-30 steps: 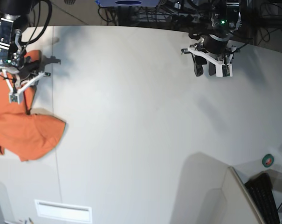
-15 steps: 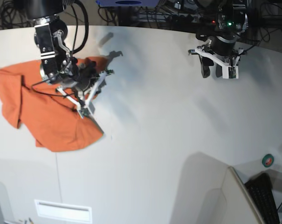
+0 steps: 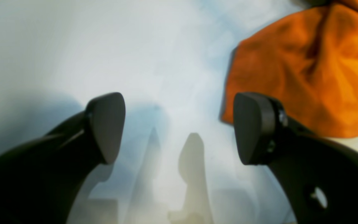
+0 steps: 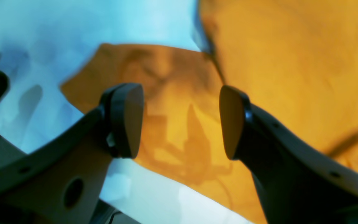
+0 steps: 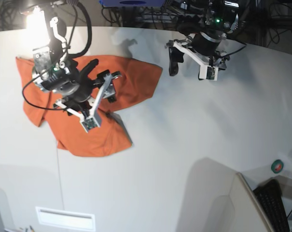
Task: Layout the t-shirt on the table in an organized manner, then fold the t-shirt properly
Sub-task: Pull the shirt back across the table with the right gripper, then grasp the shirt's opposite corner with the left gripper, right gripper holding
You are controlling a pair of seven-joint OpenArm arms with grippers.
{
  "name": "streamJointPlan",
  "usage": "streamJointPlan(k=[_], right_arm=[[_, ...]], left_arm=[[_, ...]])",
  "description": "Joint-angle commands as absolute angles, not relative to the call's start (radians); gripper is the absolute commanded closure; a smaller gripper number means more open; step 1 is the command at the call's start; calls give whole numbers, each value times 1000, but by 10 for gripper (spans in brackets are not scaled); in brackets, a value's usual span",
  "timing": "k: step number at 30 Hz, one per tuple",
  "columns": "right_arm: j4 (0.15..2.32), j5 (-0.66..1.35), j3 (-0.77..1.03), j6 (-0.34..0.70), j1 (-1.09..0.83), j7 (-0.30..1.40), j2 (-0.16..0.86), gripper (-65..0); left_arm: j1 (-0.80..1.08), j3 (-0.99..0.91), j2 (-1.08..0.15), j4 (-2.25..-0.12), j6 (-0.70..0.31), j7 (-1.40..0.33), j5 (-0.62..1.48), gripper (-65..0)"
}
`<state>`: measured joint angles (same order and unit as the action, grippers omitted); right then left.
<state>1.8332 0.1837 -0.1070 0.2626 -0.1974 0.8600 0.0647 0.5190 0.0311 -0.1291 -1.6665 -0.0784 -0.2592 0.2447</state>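
Shirt (image 5: 63, 125) lies crumpled near the bench's (image 5: 184, 135) far left corner, not yet flat. To spread it well, each arm should take an opposite edge and pull outward evenly. Right fingers (image 4: 127, 119) stand apart over the cloth, gripping nothing. Left fingers (image 3: 107, 124) gape wide above bare bench, just beside the shirt's edge, empty too.

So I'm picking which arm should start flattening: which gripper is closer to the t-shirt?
Right. The right gripper hovers directly over the t-shirt, jaws open. The left gripper, also open, is above bare table just off the shirt's nearest corner.
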Motion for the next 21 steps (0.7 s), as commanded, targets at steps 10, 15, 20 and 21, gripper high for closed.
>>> streamJointPlan(k=[10,15,20,21], right_arm=[[1906,188,206,268,-285,831,125,-371],[1903,188,283,268,-317,730,125,-372],[1870,188,335,268,-318,714,124,-372],[1847,188,354,268,-314,713,122,-372]], left_arm=[[582,48,-131,-1707,-73,-242,481,-512],[492,53,-131,-1586,-73,-242,601,-510],[438,139,-142,-1540,-73,-242,602,-510],[429,160,-143,-1531,-73,-242,602,-510]])
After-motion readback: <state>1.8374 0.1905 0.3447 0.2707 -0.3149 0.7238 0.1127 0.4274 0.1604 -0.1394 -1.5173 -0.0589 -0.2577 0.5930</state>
